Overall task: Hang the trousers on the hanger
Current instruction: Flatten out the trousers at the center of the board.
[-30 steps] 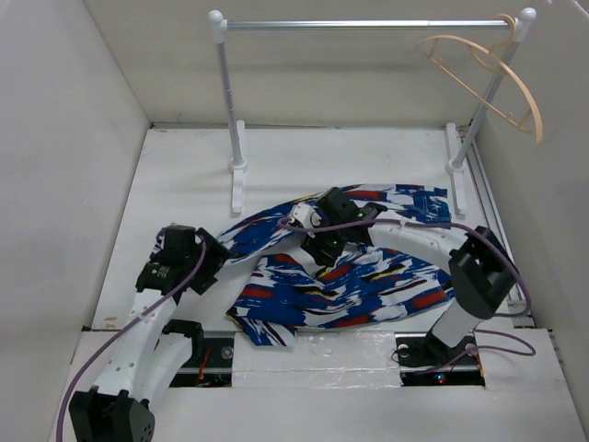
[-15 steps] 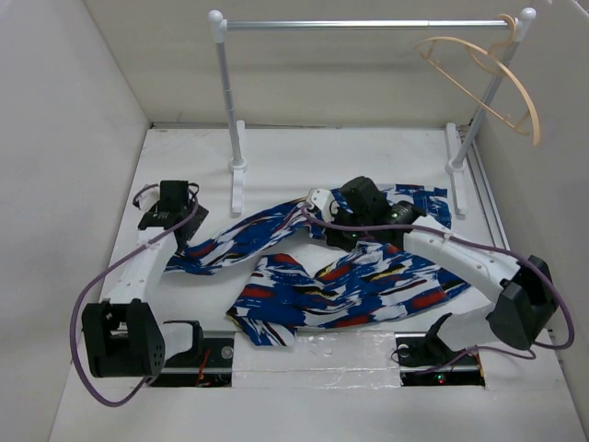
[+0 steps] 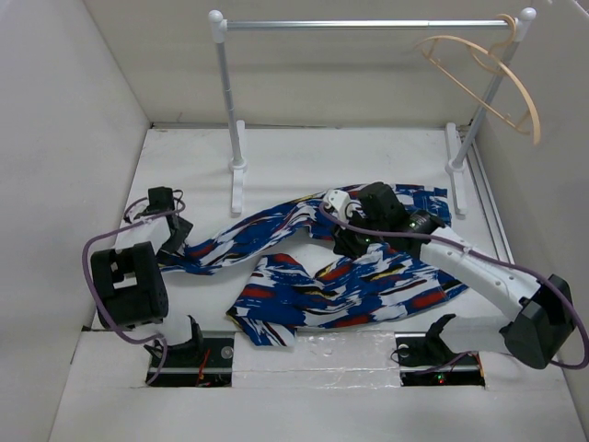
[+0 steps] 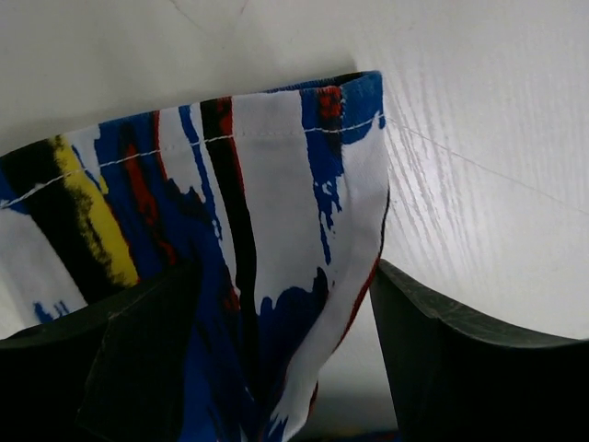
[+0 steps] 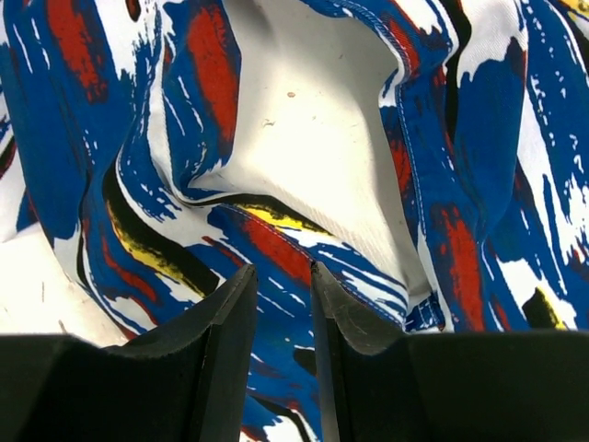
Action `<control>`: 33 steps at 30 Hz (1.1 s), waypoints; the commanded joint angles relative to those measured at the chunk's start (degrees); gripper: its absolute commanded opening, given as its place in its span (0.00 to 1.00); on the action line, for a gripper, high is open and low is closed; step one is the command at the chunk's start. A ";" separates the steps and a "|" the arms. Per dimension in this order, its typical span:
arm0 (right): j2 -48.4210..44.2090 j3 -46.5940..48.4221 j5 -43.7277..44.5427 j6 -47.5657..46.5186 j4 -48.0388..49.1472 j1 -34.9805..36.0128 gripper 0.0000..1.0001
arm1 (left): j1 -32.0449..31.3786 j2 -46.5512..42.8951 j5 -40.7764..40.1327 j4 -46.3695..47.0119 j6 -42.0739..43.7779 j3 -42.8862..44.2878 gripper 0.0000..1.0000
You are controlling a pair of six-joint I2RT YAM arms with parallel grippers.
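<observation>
The trousers [image 3: 368, 285] lie crumpled across the middle of the table, one leg stretched out to the left. That leg's stitched hem [image 4: 276, 129] hangs between the fingers of my left gripper [image 4: 285, 276], which is open; a gap shows between the cloth and the right finger [image 4: 460, 359]. In the top view the left gripper [image 3: 175, 241] sits at the leg's left end. My right gripper [image 5: 282, 272] hovers narrowly open well above a fold of the trousers [image 5: 304, 249], near their middle [image 3: 348, 244]. The hanger [image 3: 488, 78] hangs tilted at the rail's right end.
A silver rail [image 3: 368, 24] on white posts [image 3: 230, 101] stands across the back of the table. White walls close in on the left [image 3: 64, 184] and right. The arm bases sit at the near edge [image 3: 313, 354].
The left arm has folded back toward the left wall, and the trouser leg now lies drawn out leftward. The right gripper has shifted right over the trousers' middle.
</observation>
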 commanded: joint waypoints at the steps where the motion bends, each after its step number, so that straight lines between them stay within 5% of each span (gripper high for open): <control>1: -3.49 -0.56 1.86 2.93 2.85 0.68 0.35 | -0.08 1.38 -0.49 3.08 2.02 2.32 0.69; 3: -5.25 -1.26 3.44 3.64 2.86 0.68 0.35 | -0.08 2.26 0.83 4.14 2.46 2.32 0.59; 4: -6.12 -1.52 4.06 4.26 2.51 0.68 0.35 | -0.08 2.70 1.79 5.71 3.77 2.58 0.26; 5: -6.65 -1.79 4.06 4.61 2.50 0.68 0.35 | -0.08 3.22 1.89 5.73 3.78 2.93 0.08; 6: -7.18 -2.14 5.71 5.05 2.42 0.68 0.35 | -0.08 3.66 1.98 5.64 4.13 3.72 0.00; 18: -14.82 -7.50 13.36 11.03 -0.75 -12.40 0.41 | -0.08 7.52 -5.84 -0.77 6.59 28.23 0.00; 26: -18.35 -14.78 21.72 14.55 3.72 -24.53 0.63 | -0.08 25.00 -10.15 -11.23 6.06 44.92 0.00; 33: -15.10 -21.03 27.52 18.67 11.28 -39.38 0.73 | -0.08 30.38 -13.58 -10.62 9.32 47.14 0.00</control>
